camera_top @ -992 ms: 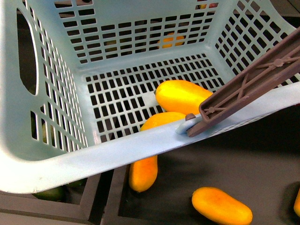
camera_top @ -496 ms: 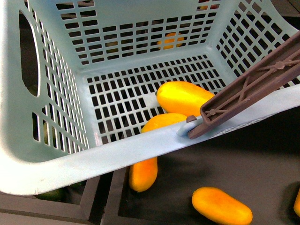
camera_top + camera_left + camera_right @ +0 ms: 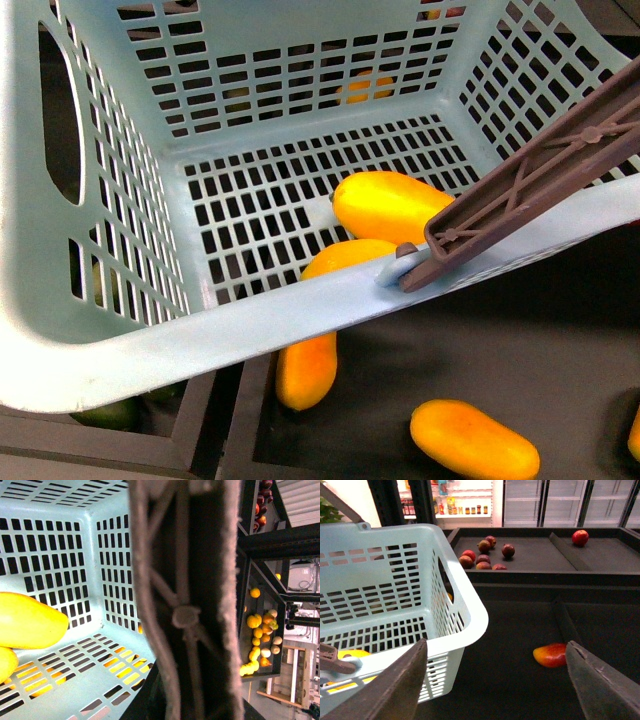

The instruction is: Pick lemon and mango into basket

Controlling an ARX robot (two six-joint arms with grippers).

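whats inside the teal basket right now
The light teal slotted plastic basket holds two smooth yellow-orange mangoes on its floor. Its near rim hides the front floor, so no lemon is visible.

Right pincer [image 3: 495,680]: spread wide, both dark fingers [image 3: 395,685] in view, nothing between them.
Left pincer: dark fingertips visible at the bottom of the left wrist view, by the basket's handle.
Arms: none in front view.

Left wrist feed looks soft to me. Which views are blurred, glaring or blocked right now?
Left wrist view: the handle fills the middle, close and blurred; the basket wall behind is sharper. Front view: sharp, with a bright sheen on a mango. Right wrist view: evenly lit, with the right gripper's fingers soft at the edge.
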